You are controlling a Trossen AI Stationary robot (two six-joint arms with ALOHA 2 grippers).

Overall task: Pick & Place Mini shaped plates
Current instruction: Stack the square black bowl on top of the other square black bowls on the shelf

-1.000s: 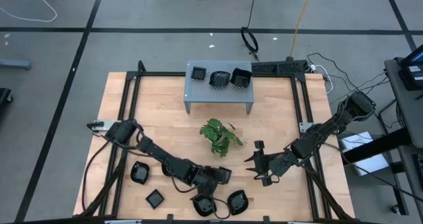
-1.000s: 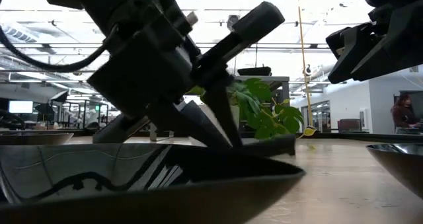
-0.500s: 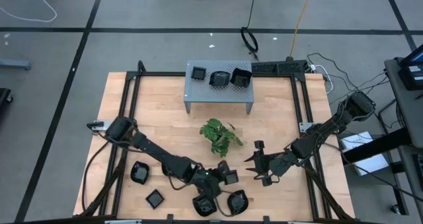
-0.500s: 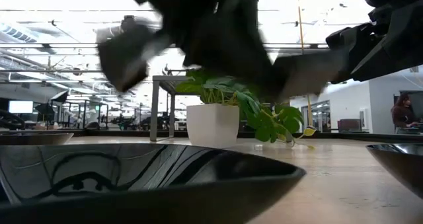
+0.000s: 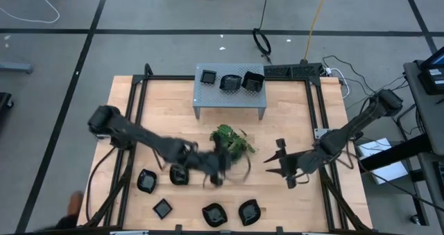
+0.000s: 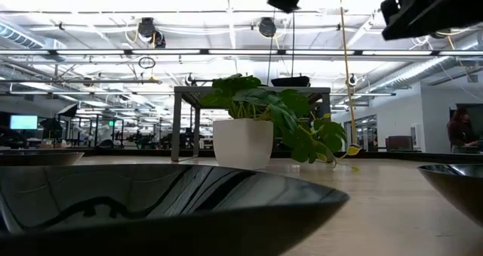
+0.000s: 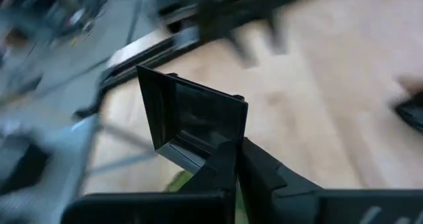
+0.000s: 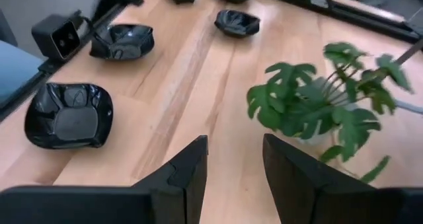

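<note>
aloft, left claw (image 7: 232, 159) pinches square plate (image 7: 192, 121)

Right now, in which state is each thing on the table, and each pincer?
Left pincer: shut on the edge of a square plate.
Square plate: held tilted above the table.
Right pincer: open, empty.
Front plates: five, lying flat on the table.
Back plates: three, resting on the stand.
Stand: standing at the table's far side.
Plant: upright.

Bright overhead lighting; left arm (image 5: 166, 148) motion-blurred, left wrist view smeared
</note>
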